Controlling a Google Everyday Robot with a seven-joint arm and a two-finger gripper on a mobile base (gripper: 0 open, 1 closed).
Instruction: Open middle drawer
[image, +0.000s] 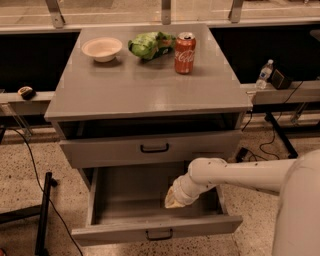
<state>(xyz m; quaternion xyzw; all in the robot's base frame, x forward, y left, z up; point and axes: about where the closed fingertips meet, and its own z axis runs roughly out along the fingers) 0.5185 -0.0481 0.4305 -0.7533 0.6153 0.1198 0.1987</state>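
Note:
The middle drawer (115, 234) is grey with a small black bar handle (159, 234). It stands pulled far out of the cabinet, and its plain grey inside shows. My gripper (170, 201) is at the end of the white arm (235, 175), which reaches in from the right. It hangs over the right middle of the drawer's inside, behind the front panel and apart from the handle.
The drawer above (110, 150) has its own black handle and sticks out slightly, with a dark gap over it. On the cabinet top stand a white bowl (102, 48), a green bag (147, 44) and a red soda can (184, 46). A water bottle (263, 74) stands on the right ledge, and a black stand (44, 210) with cables is on the floor at the left.

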